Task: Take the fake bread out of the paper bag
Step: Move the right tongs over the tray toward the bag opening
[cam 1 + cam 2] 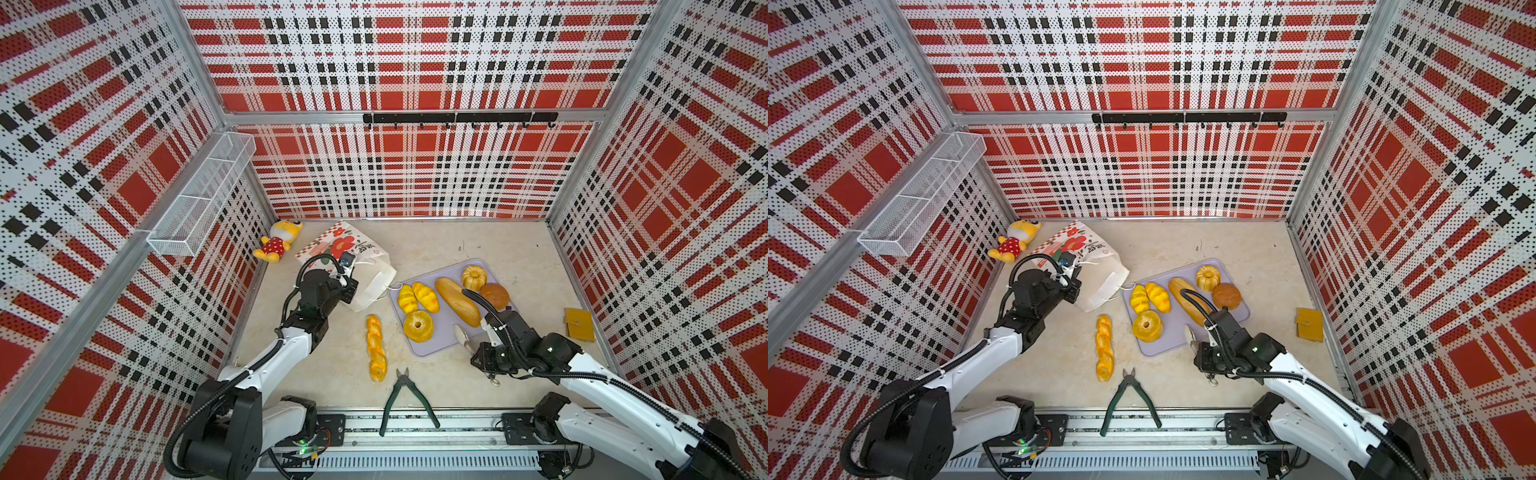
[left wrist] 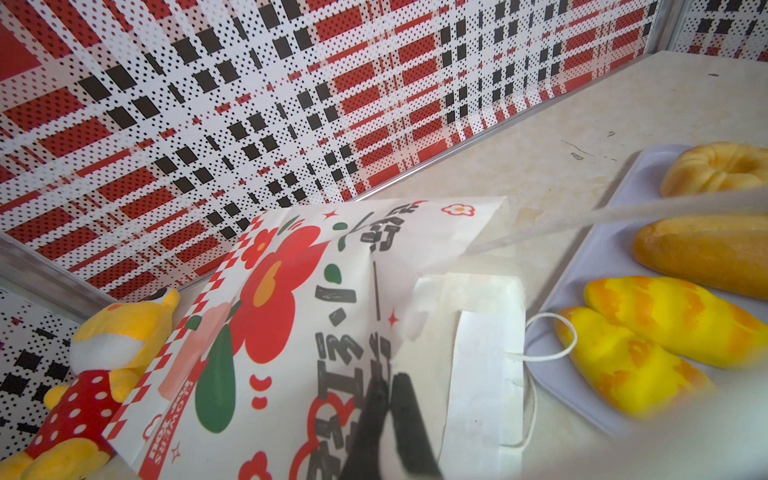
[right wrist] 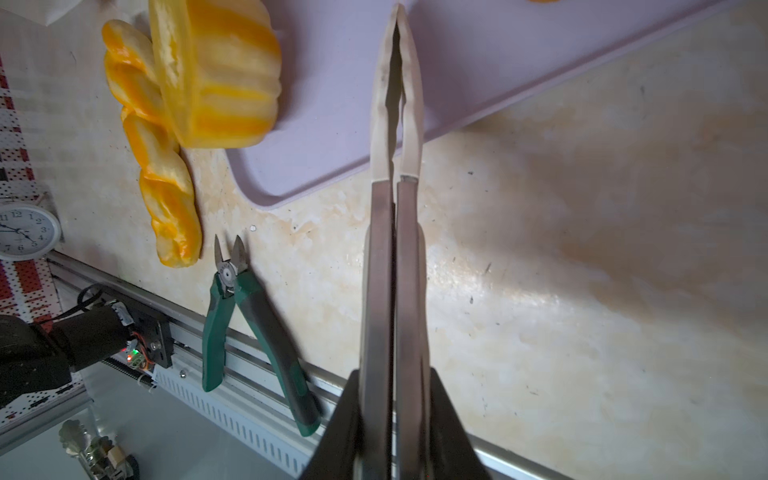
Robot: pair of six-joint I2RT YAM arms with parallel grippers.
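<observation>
The paper bag (image 1: 332, 245) (image 2: 291, 291) lies on its side at the back left, mouth toward the tray; its inside is hidden. My left gripper (image 1: 351, 286) (image 2: 390, 384) is shut, pinching the bag's printed wall near the mouth. Fake bread lies on the lilac tray (image 1: 440, 345): two croissants (image 1: 407, 298) (image 1: 426, 297), a long loaf (image 1: 457, 307), a fluted cake (image 1: 473, 277), a brown bun (image 1: 494, 296) and a ring (image 1: 418, 326). A twisted braid (image 1: 376, 347) lies on the table. My right gripper (image 1: 473, 349) (image 3: 394, 374) is shut on metal tongs (image 3: 395, 124), whose closed white tips hang over the tray's near corner.
A yellow plush doll (image 1: 276, 243) sits behind the bag by the left wall. Green pliers (image 1: 405, 399) lie at the front edge, a yellow-brown flat square (image 1: 578, 324) by the right wall. A wire basket (image 1: 199, 199) and a hook rail (image 1: 459, 118) hang on the walls.
</observation>
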